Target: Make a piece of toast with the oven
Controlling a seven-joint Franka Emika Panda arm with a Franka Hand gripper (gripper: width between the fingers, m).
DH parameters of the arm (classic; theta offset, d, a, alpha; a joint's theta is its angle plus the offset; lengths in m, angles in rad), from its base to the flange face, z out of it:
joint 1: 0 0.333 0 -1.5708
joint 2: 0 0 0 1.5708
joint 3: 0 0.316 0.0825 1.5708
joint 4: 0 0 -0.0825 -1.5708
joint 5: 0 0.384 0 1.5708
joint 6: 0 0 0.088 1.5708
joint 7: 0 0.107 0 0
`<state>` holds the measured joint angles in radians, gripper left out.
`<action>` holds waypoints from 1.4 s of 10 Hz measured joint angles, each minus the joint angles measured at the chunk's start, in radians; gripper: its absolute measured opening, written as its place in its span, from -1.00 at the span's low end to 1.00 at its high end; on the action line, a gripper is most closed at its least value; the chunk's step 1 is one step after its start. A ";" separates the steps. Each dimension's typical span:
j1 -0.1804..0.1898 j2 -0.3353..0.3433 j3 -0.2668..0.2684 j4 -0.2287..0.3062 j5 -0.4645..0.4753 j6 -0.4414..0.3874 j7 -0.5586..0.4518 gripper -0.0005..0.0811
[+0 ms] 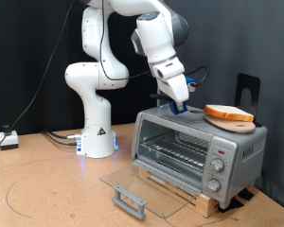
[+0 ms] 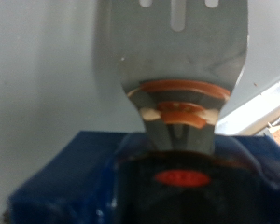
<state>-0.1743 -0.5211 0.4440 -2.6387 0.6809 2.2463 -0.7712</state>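
Exterior view has the gripper (image 1: 183,106) down on top of the oven (image 1: 197,151), at the roof's end away from the knobs, its blue fingers clamped on the handle of a metal spatula. Wrist view shows a metal spatula blade (image 2: 182,70) jutting out ahead of the fingers, so the step looks like tool handling: keep that blade level. On the oven's roof above the knobs lies the piece of toast (image 1: 228,113) on its plate (image 1: 230,122); the oven's glass door (image 1: 142,182) hangs open.
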 joint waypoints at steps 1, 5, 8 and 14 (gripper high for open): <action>0.000 0.013 0.011 0.006 0.001 0.003 0.011 0.03; 0.001 0.069 0.056 0.029 0.033 0.047 0.023 0.03; 0.008 0.092 0.074 0.041 0.078 0.074 0.010 0.03; 0.030 0.083 0.061 0.023 0.268 0.116 -0.135 0.03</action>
<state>-0.1442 -0.4379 0.5050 -2.6154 0.9492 2.3624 -0.9059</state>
